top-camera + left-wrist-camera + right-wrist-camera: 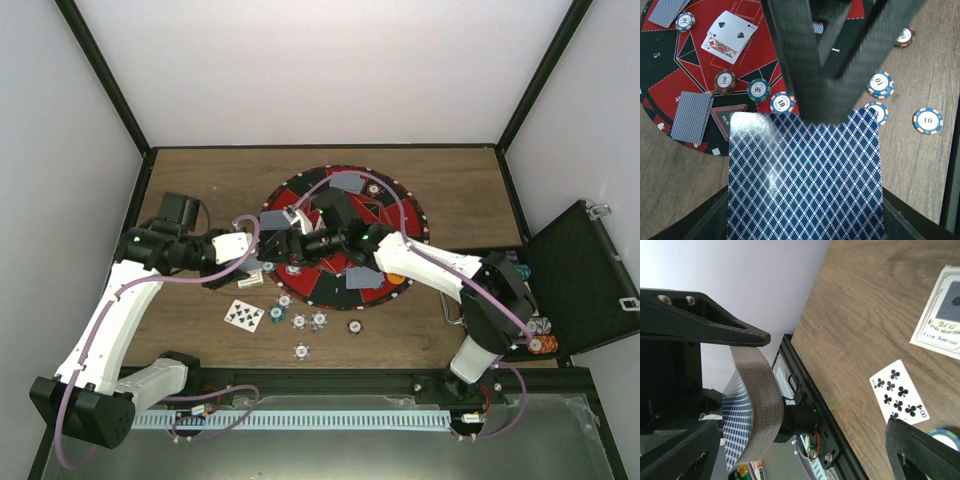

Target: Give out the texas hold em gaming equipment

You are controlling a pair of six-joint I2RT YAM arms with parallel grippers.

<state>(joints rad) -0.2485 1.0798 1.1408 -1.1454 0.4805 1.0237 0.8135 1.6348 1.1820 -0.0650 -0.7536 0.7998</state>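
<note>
Right wrist view: right gripper [747, 385] open near a bowed deck of blue-diamond-backed playing cards [752, 410] above the brown wooden tabletop [865, 315] | left gripper holding the deck | risk: bent cards could spring loose and scatter

I read even, bright overhead light on the top view | soft shadows | glare patch on card back [805, 175] | left-wrist fingers [810, 65] blurred | right-wrist foreground soft

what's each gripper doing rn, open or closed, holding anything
Left gripper: closed on the deck of cards.
Right gripper: its fingers frame the deck edge-on; it is open, not gripping.
</note>
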